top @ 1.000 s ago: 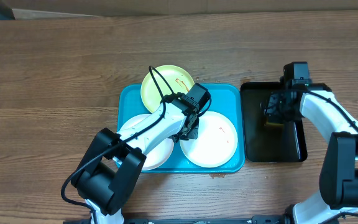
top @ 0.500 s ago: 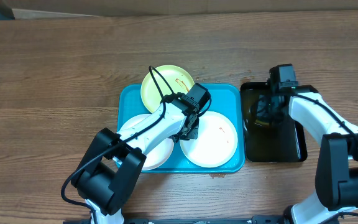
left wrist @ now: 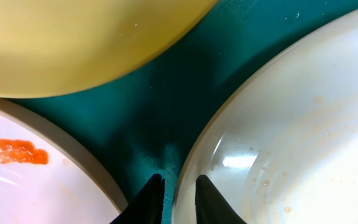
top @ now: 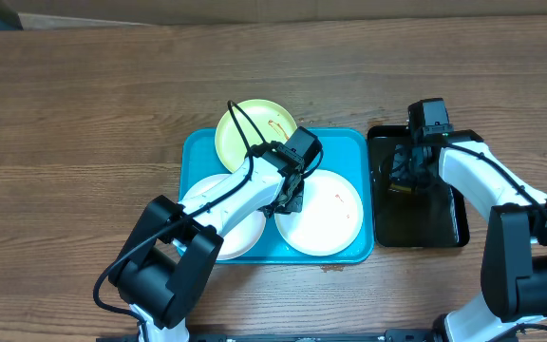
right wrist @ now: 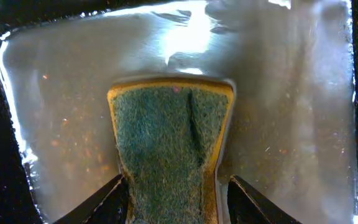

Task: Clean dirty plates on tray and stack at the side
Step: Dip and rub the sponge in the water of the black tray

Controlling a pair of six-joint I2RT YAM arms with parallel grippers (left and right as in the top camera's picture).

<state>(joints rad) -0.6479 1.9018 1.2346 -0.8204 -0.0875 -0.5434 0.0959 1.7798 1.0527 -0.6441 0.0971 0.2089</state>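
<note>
Left claw [left wrist: 178, 186] straddles the right white plate's rim in the tray [left wrist: 160, 93]. Right claw [right wrist: 176, 186] straddles the sponge [right wrist: 166, 124], open.

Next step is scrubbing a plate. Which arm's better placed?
Right. Its gripper straddles the sponge in the black tray, ready to lift it. The left gripper sits low on the blue tray, fingers astride a white plate's rim, likely steadying it.

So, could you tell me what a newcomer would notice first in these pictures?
The turquoise tray at table centre, carrying three plates, one pale yellow-green and two white, some smeared orange-red. The fingers of the left gripper straddle the rim of a white plate, while the right gripper's fingers flank a green sponge in the black tray.
</note>
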